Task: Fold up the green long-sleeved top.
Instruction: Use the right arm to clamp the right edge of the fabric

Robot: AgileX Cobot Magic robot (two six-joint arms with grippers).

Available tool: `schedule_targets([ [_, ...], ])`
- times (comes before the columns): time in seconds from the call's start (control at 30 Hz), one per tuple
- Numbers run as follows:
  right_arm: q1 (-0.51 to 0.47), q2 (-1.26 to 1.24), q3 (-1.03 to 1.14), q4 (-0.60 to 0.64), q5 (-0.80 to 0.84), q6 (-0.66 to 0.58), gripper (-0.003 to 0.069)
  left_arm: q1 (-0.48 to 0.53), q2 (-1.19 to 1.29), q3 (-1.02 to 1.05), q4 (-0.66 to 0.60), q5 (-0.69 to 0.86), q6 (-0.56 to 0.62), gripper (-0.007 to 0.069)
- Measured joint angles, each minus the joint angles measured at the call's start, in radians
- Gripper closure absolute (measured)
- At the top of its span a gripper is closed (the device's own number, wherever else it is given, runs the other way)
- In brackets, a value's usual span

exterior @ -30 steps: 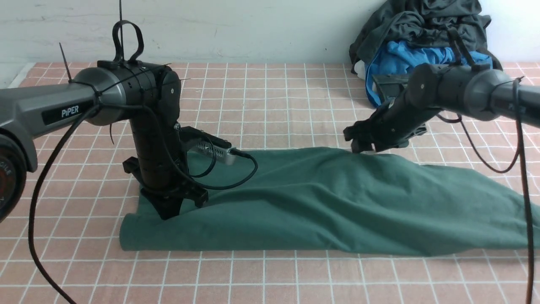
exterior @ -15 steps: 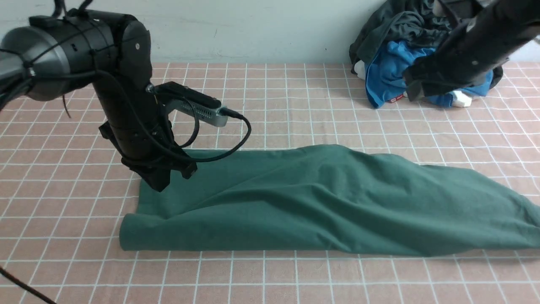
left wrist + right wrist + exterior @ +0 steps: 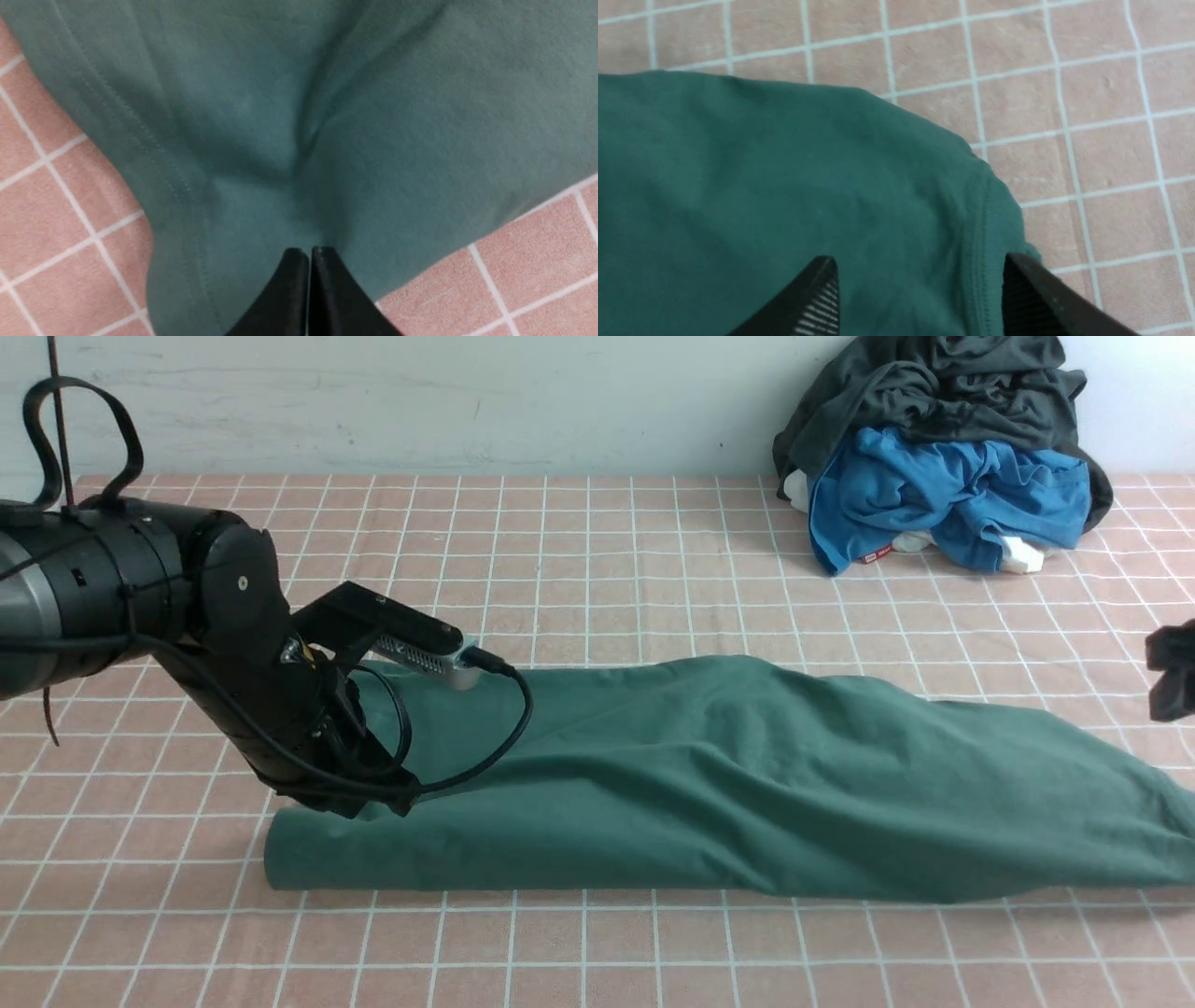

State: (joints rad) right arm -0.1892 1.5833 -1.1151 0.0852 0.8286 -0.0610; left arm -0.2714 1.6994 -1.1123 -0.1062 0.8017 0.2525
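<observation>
The green long-sleeved top [image 3: 728,784] lies in a long, rumpled band across the pink checked table, from front left to far right. My left gripper [image 3: 373,801] hangs low over its left end, near the rolled front edge. In the left wrist view that gripper [image 3: 308,252] is shut, its tips together just above the green fabric [image 3: 289,116], with nothing seen between them. My right gripper [image 3: 920,263] is open, its fingers straddling a ribbed, stitched edge of the top [image 3: 987,242]. In the front view only a dark part of it [image 3: 1174,672] shows at the right edge.
A heap of clothes sits at the back right against the wall: a charcoal-grey garment [image 3: 934,392] over a bright blue one [image 3: 943,504]. The left wrist camera and its cable [image 3: 439,658] stick out over the top.
My left arm stayed over the top's left end. My right arm left the clothes heap, moved to the top's right end, and its jaws widened.
</observation>
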Motion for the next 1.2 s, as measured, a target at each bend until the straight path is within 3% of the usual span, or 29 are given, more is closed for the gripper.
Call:
schedule_targets([
  [0.17, -0.016, 0.111, 0.003, -0.004, -0.025, 0.002, 0.0147, 0.000, 0.027, 0.001, -0.026, -0.007, 0.001, 0.0632],
  [0.4, -0.016, 0.299, 0.003, -0.076, -0.101, 0.054, 0.0141, 0.000, 0.039, 0.001, -0.030, -0.011, 0.002, 0.0632],
  [0.6, -0.015, 0.312, -0.006, -0.133, -0.112, 0.124, 0.0139, 0.000, 0.039, 0.001, -0.030, -0.010, 0.002, 0.0632],
  [1.2, -0.015, 0.325, -0.016, -0.203, -0.094, 0.128, 0.0148, 0.000, 0.039, 0.001, -0.030, -0.008, 0.014, 0.0631],
])
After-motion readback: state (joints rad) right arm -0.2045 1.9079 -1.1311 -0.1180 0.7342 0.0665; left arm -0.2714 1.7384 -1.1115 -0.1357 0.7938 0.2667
